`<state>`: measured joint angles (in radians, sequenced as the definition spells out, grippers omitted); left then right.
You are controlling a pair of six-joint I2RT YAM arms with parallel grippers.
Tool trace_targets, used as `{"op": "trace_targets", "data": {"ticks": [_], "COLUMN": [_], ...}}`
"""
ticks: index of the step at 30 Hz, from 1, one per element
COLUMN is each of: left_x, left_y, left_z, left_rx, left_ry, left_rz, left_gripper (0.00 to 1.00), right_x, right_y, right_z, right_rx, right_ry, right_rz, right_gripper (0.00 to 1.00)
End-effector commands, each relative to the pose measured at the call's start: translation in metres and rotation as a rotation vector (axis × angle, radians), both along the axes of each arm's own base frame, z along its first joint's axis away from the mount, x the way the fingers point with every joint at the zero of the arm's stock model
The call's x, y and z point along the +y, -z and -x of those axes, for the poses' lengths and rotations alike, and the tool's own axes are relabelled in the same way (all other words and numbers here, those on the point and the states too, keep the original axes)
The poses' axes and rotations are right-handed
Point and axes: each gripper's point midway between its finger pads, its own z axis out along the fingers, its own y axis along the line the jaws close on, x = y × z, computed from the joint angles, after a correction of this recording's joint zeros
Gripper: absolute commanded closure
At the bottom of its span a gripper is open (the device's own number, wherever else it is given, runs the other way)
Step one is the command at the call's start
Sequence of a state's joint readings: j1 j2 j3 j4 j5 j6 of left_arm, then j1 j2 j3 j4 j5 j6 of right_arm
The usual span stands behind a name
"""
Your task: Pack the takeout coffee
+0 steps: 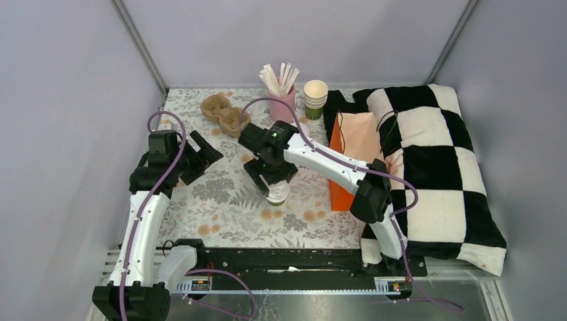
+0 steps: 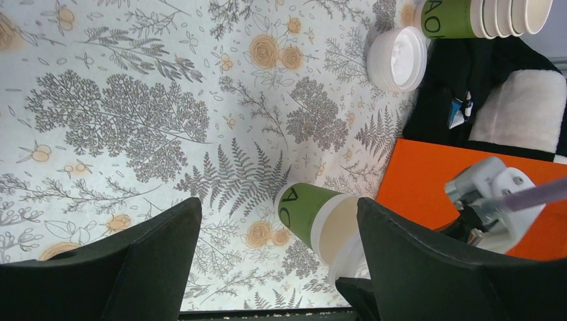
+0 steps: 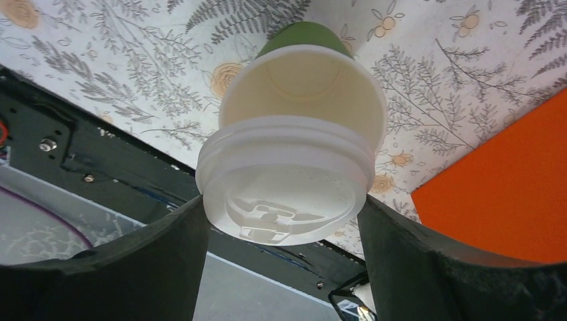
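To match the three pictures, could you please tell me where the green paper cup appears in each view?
Top external: green cup at centre, mostly hidden beneath the white lid.
Left wrist: cup lower centre-right.
Right wrist: cup upper centre, behind the lid.
Shared landmark: orange bag, beside the cup.

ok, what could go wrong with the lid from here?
1. The round white plastic lid in the right tool sits off-centre over the green paper cup, covering only part of its mouth; pressing now could seat one side only.
2. The left tool is open and away from the cup, so a skewed push might tip it.
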<state>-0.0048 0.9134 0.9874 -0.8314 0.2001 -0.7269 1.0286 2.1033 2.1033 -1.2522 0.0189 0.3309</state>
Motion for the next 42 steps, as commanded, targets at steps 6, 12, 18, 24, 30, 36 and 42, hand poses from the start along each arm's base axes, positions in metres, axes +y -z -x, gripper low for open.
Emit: {"op": "trace_targets", "data": {"ticks": [6,12,18,24,30,36,42], "left_x": [0.006,0.003,0.000,-0.003,-0.005,-0.007,-0.008], "left_y": [-0.023,-0.023,-0.023,-0.023,-0.023,-0.024,-0.024], "left_z": [-0.006,-0.009,-0.010,-0.012,-0.014,-0.016,-0.016], "left_rx": [-0.084,-0.088,-0.091,-0.092,-0.093,-0.095,-0.095], "left_ry": [0.021,0.039,0.056,0.066,0.077,0.084,0.088], "left_rz": [-0.069,-0.074,-0.082,-0.081,-0.078,-0.077,-0.078], "left_gripper": [0.11,0.10,0.10,0.10,0.10,0.10,0.10], "right_x": [-0.008,-0.003,0.000,-0.002,-0.001,0.000,0.002], "right_y": [-0.005,0.000,0.000,0.002,0.004,0.007,0.008], "right_z": [-0.011,-0.014,-0.018,-0.021,-0.021,-0.023,-0.023], "right_rx": [-0.040,-0.035,-0.046,-0.056,-0.055,-0.057,-0.052], "right_ry": [-0.030,-0.036,-0.037,-0.037,-0.039,-0.043,-0.048], "right_rz": [0.094,0.103,0.105,0.124,0.127,0.129,0.125], "right_gripper": [0.20,0.19,0.18,0.18,0.17,0.16,0.15]}}
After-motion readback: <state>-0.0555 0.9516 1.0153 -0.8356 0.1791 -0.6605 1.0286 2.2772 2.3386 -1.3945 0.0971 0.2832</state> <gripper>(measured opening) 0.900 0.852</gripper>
